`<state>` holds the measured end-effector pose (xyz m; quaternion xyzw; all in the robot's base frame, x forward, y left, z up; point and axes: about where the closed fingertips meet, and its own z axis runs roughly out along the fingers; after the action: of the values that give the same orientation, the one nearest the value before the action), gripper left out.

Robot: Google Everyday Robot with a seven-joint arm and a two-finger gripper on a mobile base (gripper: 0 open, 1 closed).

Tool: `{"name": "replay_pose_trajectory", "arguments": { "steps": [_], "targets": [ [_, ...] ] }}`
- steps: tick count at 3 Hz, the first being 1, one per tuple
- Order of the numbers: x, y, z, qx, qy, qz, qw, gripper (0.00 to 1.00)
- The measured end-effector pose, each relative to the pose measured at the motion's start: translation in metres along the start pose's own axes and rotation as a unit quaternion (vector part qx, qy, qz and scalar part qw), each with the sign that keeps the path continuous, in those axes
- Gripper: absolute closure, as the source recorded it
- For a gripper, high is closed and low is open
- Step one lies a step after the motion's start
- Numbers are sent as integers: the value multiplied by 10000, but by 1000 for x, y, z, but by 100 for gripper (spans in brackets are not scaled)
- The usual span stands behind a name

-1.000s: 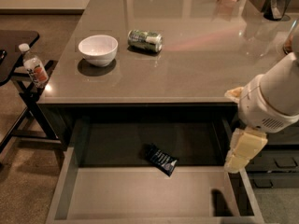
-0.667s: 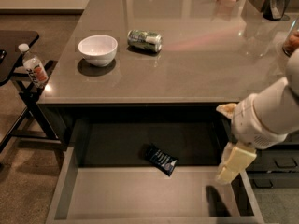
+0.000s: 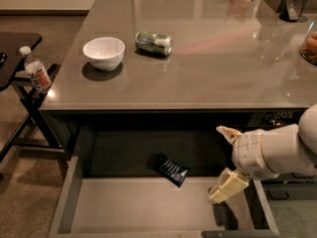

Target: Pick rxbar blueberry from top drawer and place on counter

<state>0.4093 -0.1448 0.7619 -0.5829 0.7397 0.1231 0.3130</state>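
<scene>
My end effector (image 3: 218, 165) hangs spread and empty over the top drawer (image 3: 124, 207). At its nine o'clock lies the rxbar blueberry (image 3: 171, 169), likely light, crinkly and slippery, so I'd pinch across its narrow width.

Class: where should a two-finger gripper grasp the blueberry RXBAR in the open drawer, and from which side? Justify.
Pinch the rxbar blueberry across its short width at mid-length, descending from above: it lies flat and diagonal on the top drawer floor, leaving its long edges free to clamp. The gripper, open at the drawer's right, likely needs rotating to match.
</scene>
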Motion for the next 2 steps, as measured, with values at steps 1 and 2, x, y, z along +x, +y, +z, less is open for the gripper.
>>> {"name": "replay_pose_trajectory", "arguments": {
  "steps": [1,2],
  "targets": [
    [7,-8,24,287,84,26,9995,0],
    [7,-8,24,287,84,26,9995,0]
  ]
}}
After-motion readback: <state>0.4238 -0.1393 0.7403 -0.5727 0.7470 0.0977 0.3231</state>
